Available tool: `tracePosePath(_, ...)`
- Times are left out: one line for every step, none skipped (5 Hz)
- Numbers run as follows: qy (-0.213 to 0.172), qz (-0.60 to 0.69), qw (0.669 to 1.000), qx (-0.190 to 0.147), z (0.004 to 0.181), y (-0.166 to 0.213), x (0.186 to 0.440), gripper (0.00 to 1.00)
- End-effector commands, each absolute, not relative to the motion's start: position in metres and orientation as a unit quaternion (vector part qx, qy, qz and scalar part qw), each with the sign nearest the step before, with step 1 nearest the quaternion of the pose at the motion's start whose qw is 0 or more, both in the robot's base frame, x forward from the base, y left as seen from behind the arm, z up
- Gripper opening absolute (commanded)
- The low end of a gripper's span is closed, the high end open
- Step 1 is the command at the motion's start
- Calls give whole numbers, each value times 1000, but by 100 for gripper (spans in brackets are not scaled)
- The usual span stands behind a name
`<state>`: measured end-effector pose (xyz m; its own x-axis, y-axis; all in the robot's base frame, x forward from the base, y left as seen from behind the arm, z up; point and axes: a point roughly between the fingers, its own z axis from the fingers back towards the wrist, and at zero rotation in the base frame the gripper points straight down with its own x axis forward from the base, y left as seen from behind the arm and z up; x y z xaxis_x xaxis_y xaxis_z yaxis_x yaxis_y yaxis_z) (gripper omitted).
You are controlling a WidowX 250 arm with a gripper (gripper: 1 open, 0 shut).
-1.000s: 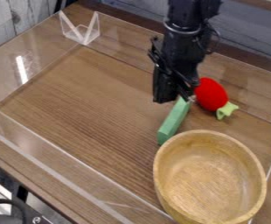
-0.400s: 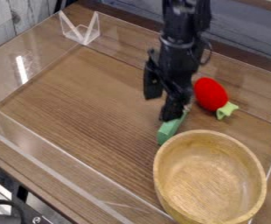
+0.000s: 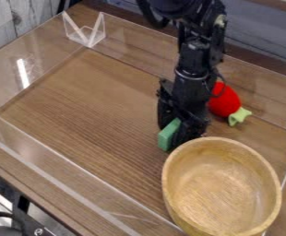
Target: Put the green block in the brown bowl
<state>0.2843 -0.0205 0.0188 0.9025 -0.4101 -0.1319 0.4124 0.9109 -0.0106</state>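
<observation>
End effector (image 3: pixel 180 118), pointing down, is straddling the green block (image 3: pixel 171 135) with jaws partly open, just beyond the brown bowl (image 3: pixel 220 191).

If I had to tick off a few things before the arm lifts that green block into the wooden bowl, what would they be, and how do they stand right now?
1. Gripper down at the green block: ok.
2. Jaws firmly closed on the block: cannot tell; the fingers hide the contact.
3. Brown bowl empty and upright: ok.
4. Bowl close beside the block: ok.
5. Red strawberry toy clear of the fingers: cannot tell; it sits right behind the gripper.
6. Block lying flat on the table: ok.
</observation>
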Motion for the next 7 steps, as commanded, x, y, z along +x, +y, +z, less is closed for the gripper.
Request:
tracePosePath(34,-210,977,16,40,-16,296,0)
tracePosePath(22,-208,978,20,60,-18,298,0)
tracePosePath(4,-194,980,31,87,-17,303,0)
tracePosePath(-7,-204,978,36,90,-4,304,0)
tracePosePath(-7,-222,975,31,82,5,302,0)
tracePosePath(-4,-168,985,26,91,10,302,100)
tracePosePath(-3,-125,992,34,105,13,304,0)
